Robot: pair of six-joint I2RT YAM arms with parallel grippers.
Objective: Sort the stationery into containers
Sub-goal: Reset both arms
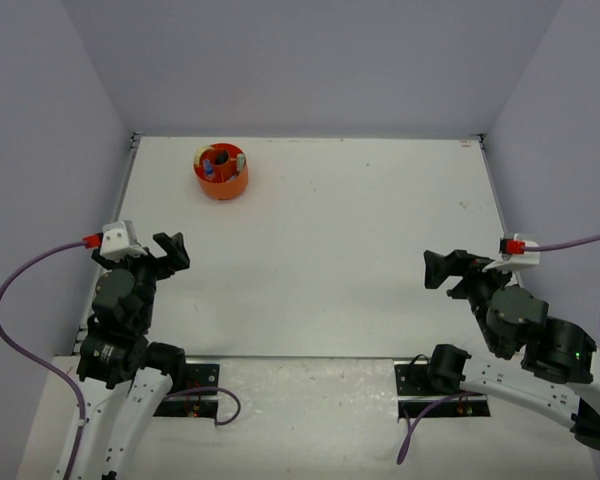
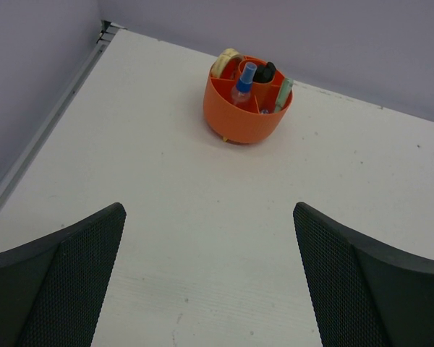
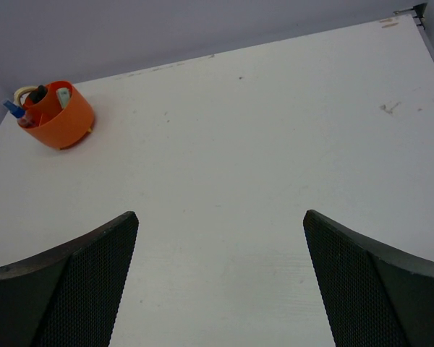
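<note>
1. Toward the far left of the white counter (image 1: 330,260) stands the round, low orange plastic organiser (image 1: 220,188), close to the back wall and well apart from both arms.
2. Seen from the left wrist, the organiser (image 2: 242,119) lies straight ahead of the left jaws and a little to their right. The left jaws stand wide apart, hold nothing and hang above bare counter.
3. The right jaws are likewise wide apart and empty. From the right wrist the organiser (image 3: 61,123) sits far off toward the upper left, so the left arm is clearly the nearer one.
4. Being round, the organiser has no long axis to line up with. Its contents stand or lean upright in the divided compartments:
   - a clear bottle with a blue cap (image 2: 244,81) near the middle;
   - a black marker-like piece (image 2: 266,71) just behind the bottle;
   - a pastel mint piece (image 2: 283,94) in the right-hand compartment;
   - a beige roll of tape (image 2: 226,59) at the far left rim.
5. No loose stationery shows on the counter in any view, so the sorting looks finished, or nearly so. Whether more pieces lie deeper inside I cannot tell.
6. Nothing stands between either arm and the organiser. The side wall on the left runs close to it, and any reach from the left arm would want to keep off that wall.
</note>
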